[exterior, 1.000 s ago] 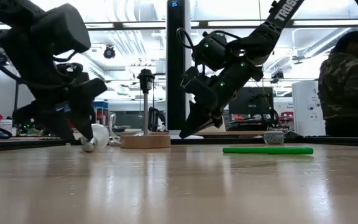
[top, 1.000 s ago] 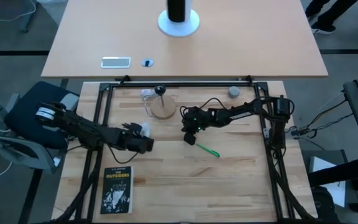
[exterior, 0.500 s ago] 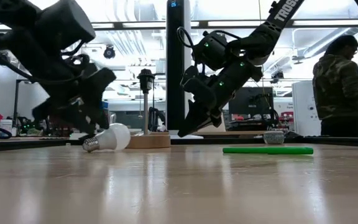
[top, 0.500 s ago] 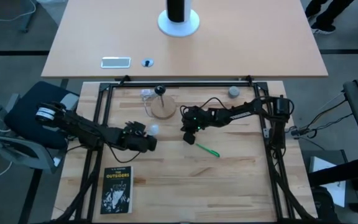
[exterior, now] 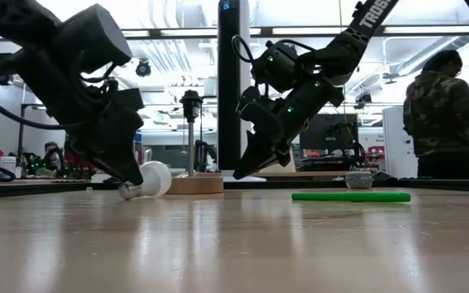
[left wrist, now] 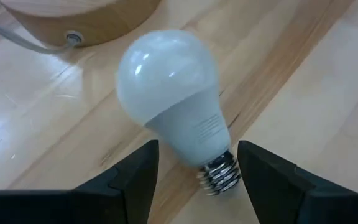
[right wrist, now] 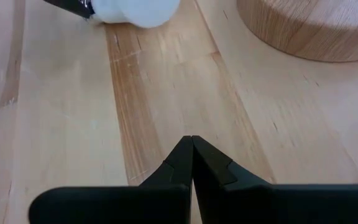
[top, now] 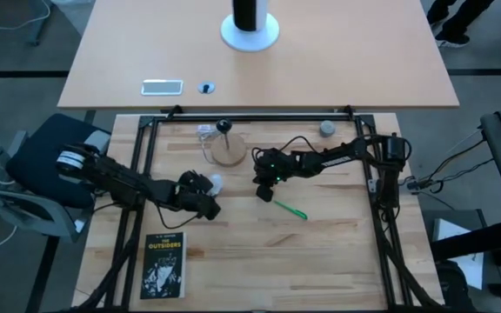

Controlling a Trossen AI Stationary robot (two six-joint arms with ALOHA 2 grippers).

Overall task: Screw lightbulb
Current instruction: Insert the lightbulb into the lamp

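Observation:
The white frosted lightbulb (left wrist: 169,87) lies on its side on the wooden table, next to the round wooden lamp base (top: 227,153). It also shows in the high view (top: 217,183) and the low view (exterior: 153,178). My left gripper (left wrist: 197,149) is open and tipped down over the bulb. Its two fingers stand on either side of the silvery threaded base (left wrist: 221,174); I see no touch. In the low view the left gripper (exterior: 131,173) reaches down to the table. My right gripper (top: 263,189) is shut and empty, just above the table (exterior: 239,173).
The lamp's black socket (exterior: 190,104) stands upright on the wooden base (exterior: 190,185). A green pen (top: 290,209) lies right of centre. A book (top: 163,265) lies at the near left, and a small grey cylinder (top: 327,129) at the far right. A person (exterior: 440,114) stands beyond the table.
My left gripper rose off the bulb, shifted a little toward the table's right edge, and came down again, tipped, with its fingers about the threaded base. The bulb has shifted slightly to the right and now lies in plain view. My right gripper has kept still.

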